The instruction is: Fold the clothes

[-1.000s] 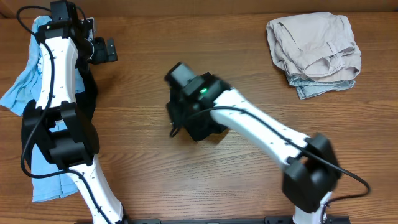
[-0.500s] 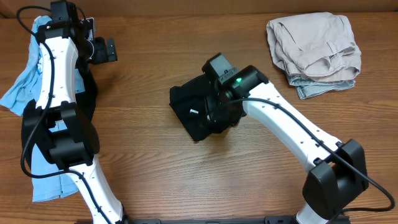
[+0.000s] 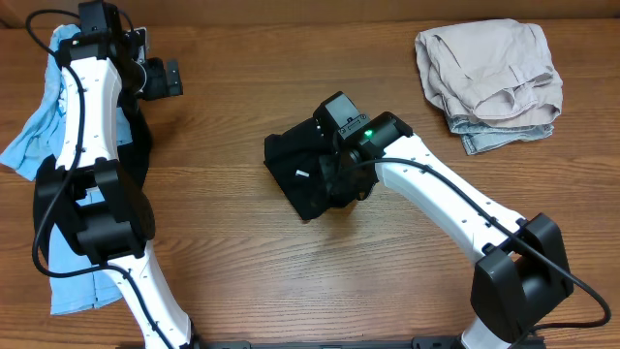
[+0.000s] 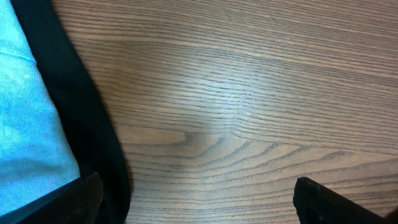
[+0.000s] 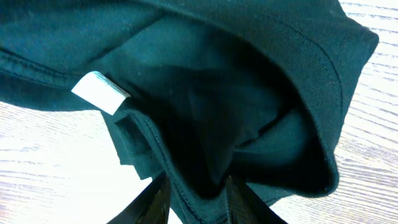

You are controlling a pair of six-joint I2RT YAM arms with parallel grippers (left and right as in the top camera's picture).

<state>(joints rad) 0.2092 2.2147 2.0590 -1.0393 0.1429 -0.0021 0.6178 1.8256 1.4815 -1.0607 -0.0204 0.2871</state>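
Right gripper (image 5: 196, 182) pinches a fold of the black shirt (image 3: 295, 179), jaws nearly closed. The bundle lies mid-way across the table (image 3: 223, 271), long axis diagonal, far-left to near-right (white label (image 5: 99, 92) up). Left gripper (image 4: 196, 186) gapes empty beside the blue T-shirt (image 4: 25, 124).

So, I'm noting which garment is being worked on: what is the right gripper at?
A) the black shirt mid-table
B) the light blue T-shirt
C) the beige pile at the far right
A: the right gripper has its fingers either side of a fold of the black shirt, with the light blue T-shirt and beige pile lying well away.
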